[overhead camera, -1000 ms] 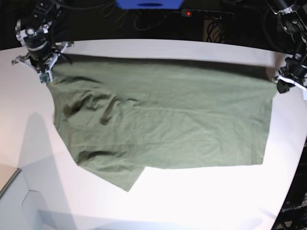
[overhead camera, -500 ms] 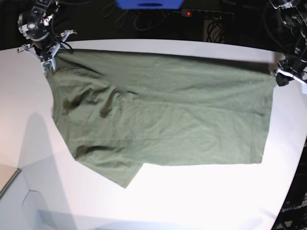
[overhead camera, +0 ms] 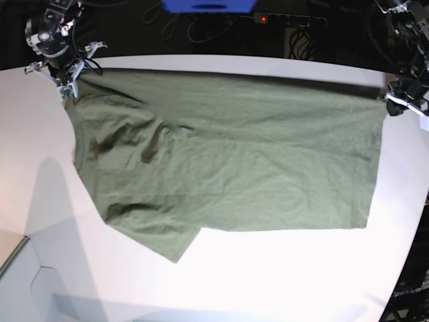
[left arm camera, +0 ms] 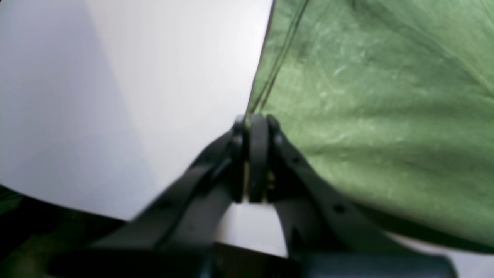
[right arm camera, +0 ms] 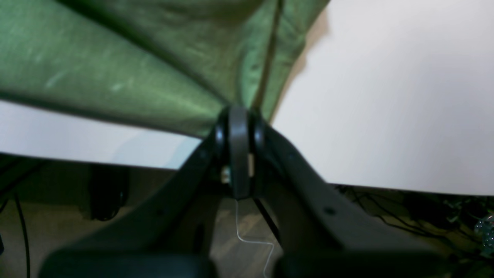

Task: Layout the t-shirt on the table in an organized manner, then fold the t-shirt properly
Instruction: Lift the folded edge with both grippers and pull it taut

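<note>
The olive-green t-shirt lies spread across the white table, with a sleeve folded out at the lower left and creases on its left side. My right gripper is shut on the shirt's far left corner. My left gripper is shut on its far right corner, by the table's edge. In the left wrist view the gripper pinches the shirt's hem over the table. In the right wrist view the gripper pinches the cloth near the table's edge.
Beyond the table's far edge it is dark, with cables, a power strip with a red light and a blue object. The table's curved edge runs down the right side. A grey panel sits at the lower left.
Both grippers have moved toward the table's far edge, drawing the shirt's top edge back and straighter. The shirt lies a little farther back than a second ago.
</note>
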You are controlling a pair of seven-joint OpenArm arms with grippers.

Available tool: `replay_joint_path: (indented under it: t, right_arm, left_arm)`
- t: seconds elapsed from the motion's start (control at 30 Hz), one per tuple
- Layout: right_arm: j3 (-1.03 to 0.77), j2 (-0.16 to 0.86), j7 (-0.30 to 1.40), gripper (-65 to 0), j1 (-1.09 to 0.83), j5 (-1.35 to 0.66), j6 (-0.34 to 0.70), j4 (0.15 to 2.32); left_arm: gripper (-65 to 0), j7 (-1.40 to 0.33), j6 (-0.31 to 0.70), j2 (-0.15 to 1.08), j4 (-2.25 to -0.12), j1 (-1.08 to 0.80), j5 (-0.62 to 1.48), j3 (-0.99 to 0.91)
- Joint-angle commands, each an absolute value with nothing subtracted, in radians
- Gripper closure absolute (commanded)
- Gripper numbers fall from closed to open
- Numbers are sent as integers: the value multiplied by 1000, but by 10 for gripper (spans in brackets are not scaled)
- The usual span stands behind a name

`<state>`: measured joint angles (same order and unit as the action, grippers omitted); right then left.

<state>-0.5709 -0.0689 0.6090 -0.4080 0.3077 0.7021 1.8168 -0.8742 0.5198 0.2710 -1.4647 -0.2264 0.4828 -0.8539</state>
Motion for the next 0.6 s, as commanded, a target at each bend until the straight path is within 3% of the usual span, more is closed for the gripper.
replay_joint_path:
  t: [0.0, 0.23, 0.33, 0.43, 0.57]
  right_arm:
    - [-572, -64, 616, 0, -410, 312, 698, 1827]
    - [-575, -64, 616, 0, -409, 312, 698, 1828]
    - [-575, -64, 616, -7, -409, 312, 698, 1828]
    - [-575, -64, 611, -103, -409, 312, 698, 1828]
    - [-575, -64, 611, -215, -409, 312, 698, 1831]
  left_arm:
    - [-2, -854, 518, 292, -1469, -220, 489, -860]
    - [-15, -854, 518, 295, -1411, -219, 489, -860]
    - [-112, -854, 518, 295, -1411, -219, 489, -860]
    - [-243, -854, 518, 295, -1412, -217, 489, -860]
    - [-271, -854, 518, 295, -1423, -217, 493, -862]
